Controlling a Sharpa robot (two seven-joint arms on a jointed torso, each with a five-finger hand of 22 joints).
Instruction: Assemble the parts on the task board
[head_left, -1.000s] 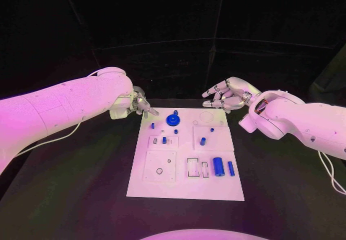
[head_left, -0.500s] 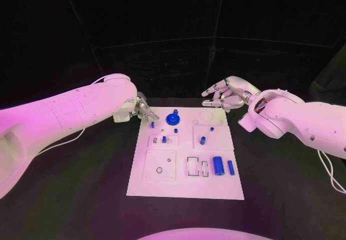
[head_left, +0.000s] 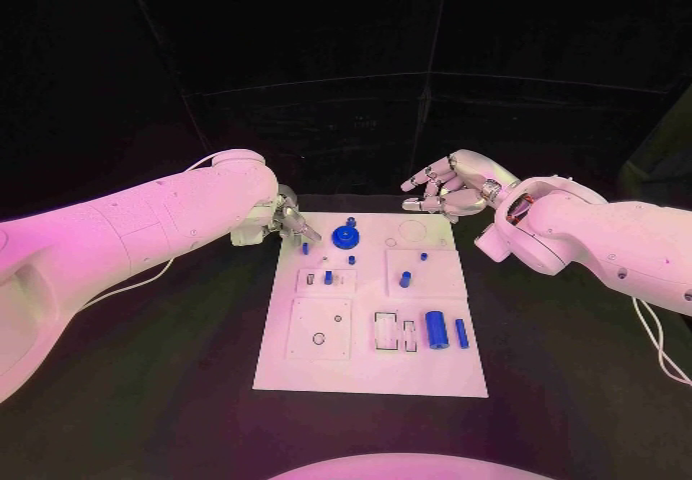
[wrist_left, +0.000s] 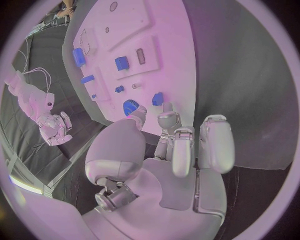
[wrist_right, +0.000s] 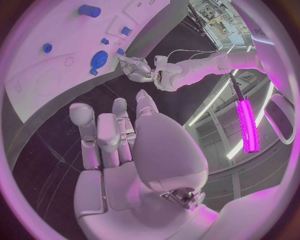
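At the board's (head_left: 368, 375) far left corner, the left hand (head_left: 278, 222) reaches for a small peg (head_left: 304, 248) with fingers apart, holding nothing. Right hand (head_left: 450, 190) hovers off the far right corner, loosely curled, empty. Risk: fingertips could topple the peg, which apparently stands upright, long axis vertical.

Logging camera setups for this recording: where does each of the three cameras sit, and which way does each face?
Head view: on the robot's head, looking down at the task board; both arms enter, left hand and right hand at its far end.
Left wrist view: behind the left hand, facing the board and the right hand.
Right wrist view: behind the right hand, facing the board and the left hand.
Shared: all show the round blue part.
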